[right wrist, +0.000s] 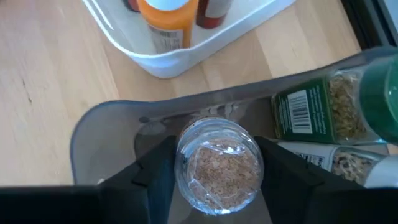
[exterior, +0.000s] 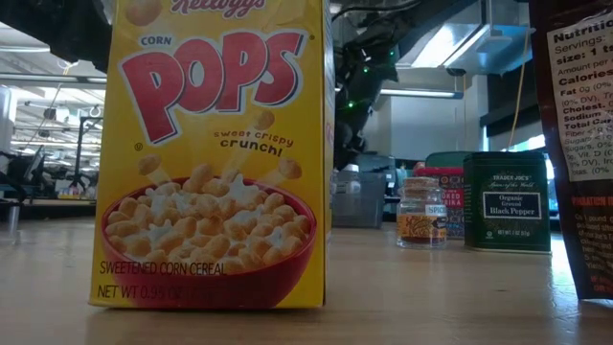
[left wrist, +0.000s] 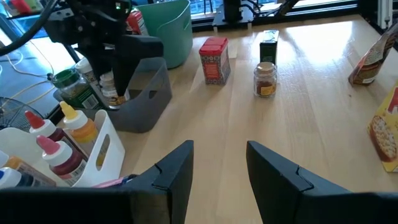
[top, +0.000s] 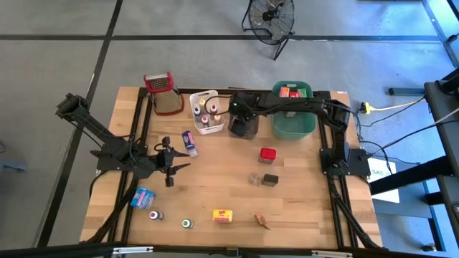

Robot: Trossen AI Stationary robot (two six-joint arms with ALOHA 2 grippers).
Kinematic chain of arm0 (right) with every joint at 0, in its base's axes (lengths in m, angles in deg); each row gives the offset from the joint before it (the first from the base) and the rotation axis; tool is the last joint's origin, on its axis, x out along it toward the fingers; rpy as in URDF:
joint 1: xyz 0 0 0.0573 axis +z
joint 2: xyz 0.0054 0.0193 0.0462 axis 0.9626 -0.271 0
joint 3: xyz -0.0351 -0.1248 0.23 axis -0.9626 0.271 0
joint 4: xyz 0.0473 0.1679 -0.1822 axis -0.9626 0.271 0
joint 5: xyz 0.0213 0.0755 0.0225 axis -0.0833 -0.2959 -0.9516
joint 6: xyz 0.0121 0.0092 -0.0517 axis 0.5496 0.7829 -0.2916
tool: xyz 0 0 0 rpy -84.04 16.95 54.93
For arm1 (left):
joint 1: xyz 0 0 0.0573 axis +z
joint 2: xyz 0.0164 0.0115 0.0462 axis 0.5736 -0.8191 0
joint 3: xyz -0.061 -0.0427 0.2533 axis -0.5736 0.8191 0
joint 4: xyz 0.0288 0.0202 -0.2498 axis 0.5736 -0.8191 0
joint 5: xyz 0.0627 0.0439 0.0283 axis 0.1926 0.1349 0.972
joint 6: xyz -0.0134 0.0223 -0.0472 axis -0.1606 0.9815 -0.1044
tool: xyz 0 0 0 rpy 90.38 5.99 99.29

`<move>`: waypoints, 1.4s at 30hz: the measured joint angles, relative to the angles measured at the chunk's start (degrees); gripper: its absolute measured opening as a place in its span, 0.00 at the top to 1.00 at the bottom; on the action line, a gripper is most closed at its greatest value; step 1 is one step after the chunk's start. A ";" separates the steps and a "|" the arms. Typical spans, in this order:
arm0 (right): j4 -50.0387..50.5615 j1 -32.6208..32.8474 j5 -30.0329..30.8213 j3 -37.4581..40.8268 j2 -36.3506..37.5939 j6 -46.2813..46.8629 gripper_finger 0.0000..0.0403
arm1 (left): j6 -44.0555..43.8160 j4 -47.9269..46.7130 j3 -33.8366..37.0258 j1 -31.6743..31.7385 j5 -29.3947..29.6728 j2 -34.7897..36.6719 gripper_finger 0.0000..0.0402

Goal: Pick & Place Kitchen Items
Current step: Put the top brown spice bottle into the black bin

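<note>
The clear spice jar (right wrist: pixel 217 167) sits dead centre at the bottom of the right wrist view, squeezed between the two fingers of the right gripper (right wrist: pixel 217 171), poised over the open mouth of the grey bin (right wrist: pixel 106 134). It is carried base-down, presumably so it can drop in upright beside the green-capped jar (right wrist: pixel 339 109) already lying in there at the right of that frame. In the high view the right arm reaches across the top centre, its gripper over the grey bin (top: pixel 242 123), with the white caddy (top: pixel 206 111) of squeeze bottles just to the left and the green tub (top: pixel 294 125) to the right. Sorting seems the logic: bottles in one tub, jars in another.

The left gripper (top: pixel 171 166) waits at middle left of the high view, fingers parted and empty, clear of its partner's lane. Still out on the surface (top: pixel 301 208): the red tin (top: pixel 267 154), the dark pepper tin (top: pixel 270 179), the small glass jar (top: pixel 254 178) and the yellow cereal box (top: pixel 224 215).
</note>
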 joint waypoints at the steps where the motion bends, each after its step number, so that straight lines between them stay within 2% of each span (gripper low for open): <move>1: 0.14 0.02 0.49 0.00 0.00 0.47 0.53 | -0.01 -0.01 0.00 0.00 0.01 -0.01 0.64; 11: -0.25 -1.08 -0.14 0.00 -0.08 2.34 0.52 | -0.04 -0.01 0.00 0.00 0.01 -0.01 0.64; 22: -4.51 -2.42 -1.58 -0.11 -4.83 4.88 0.53 | -1.35 -0.06 0.00 -0.01 0.01 -0.28 0.64; 34: -4.61 -2.71 -1.94 -0.33 -4.83 4.91 0.52 | -0.41 0.78 0.00 0.09 0.69 -5.04 0.64; 42: -5.09 -2.69 -1.97 -0.33 -4.83 5.56 0.47 | 1.51 2.99 0.00 0.09 0.70 -5.14 0.64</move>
